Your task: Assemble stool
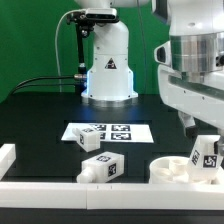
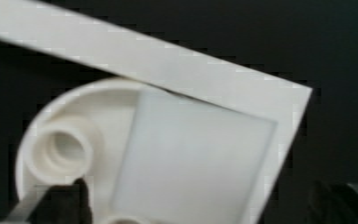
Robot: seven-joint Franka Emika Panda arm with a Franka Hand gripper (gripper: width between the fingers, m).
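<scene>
The round white seat (image 1: 172, 171) lies at the front right of the black table, hollow side up, and its sockets show in the wrist view (image 2: 66, 150). My gripper (image 1: 203, 130) is opening around a white leg (image 1: 206, 153) with a marker tag and the leg stands upright on the seat's right part. In the wrist view the leg (image 2: 202, 150) stands between my dark fingers (image 2: 48, 203) with a gap on each side. The leg touches the seat. Two more tagged legs lie loose: one (image 1: 88, 140) by the marker board, one (image 1: 103, 167) nearer the front.
The marker board (image 1: 108, 130) lies flat at the table's middle, before the robot base (image 1: 107, 65). White border rails run along the front (image 1: 60, 191) and the exterior view's left (image 1: 7, 156); one rail crosses the wrist view (image 2: 158, 60) beyond the seat.
</scene>
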